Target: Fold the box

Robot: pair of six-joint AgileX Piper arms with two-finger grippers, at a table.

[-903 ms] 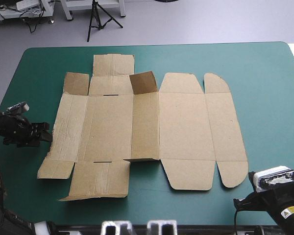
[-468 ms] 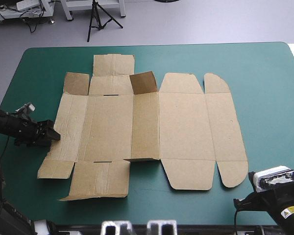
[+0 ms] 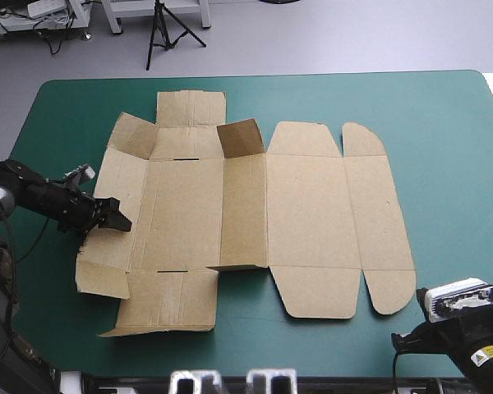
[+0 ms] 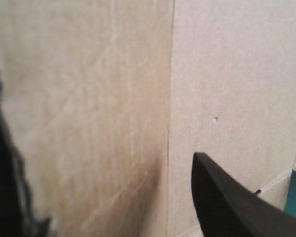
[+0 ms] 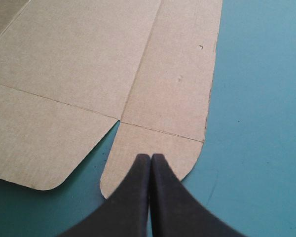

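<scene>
The left hand [image 3: 117, 222], its black fingers spread apart, sits at the left edge of the box [image 3: 312, 205], a wide cut sheet of brown cardboard. In the left wrist view, board fills the space between and ahead of the fingers. Whether either finger lies under the sheet cannot be told. The leftmost strip there tilts up off the table [image 3: 444, 123] with its teal-green cover, and the strip's two corner tabs stand askew. The right hand [image 5: 150, 158], fingers pressed together to a point and holding nothing, aims at the box's near right rounded tab from the table's near right corner. The box lies spread across the middle of the table, mostly flat, with one small square flap [image 3: 240, 136] raised toward the far edge. Bare cover shows on every side, widest at the right.
</scene>
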